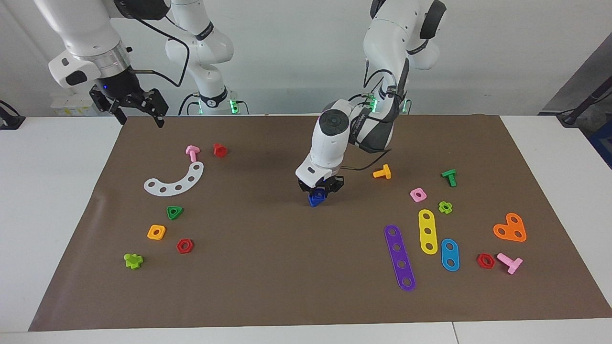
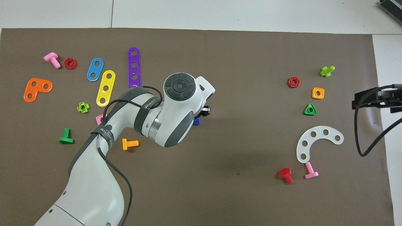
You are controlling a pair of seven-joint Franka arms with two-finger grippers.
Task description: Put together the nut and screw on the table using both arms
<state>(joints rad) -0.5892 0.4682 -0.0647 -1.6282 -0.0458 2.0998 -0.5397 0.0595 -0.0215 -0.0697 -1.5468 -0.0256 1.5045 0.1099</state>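
Facing view: blue piece pinched at mid-mat

Facing view: the left tool (image 1: 319, 187) is low at the middle of the surface (image 1: 267, 267), pressed together on a blue piece (image 1: 315, 197), seemingly screw and nut already mated. The right tool (image 1: 138, 113) waits raised, spread.

Overhead view: the arm hides all but a blue corner (image 2: 197, 121). Release probably remains.
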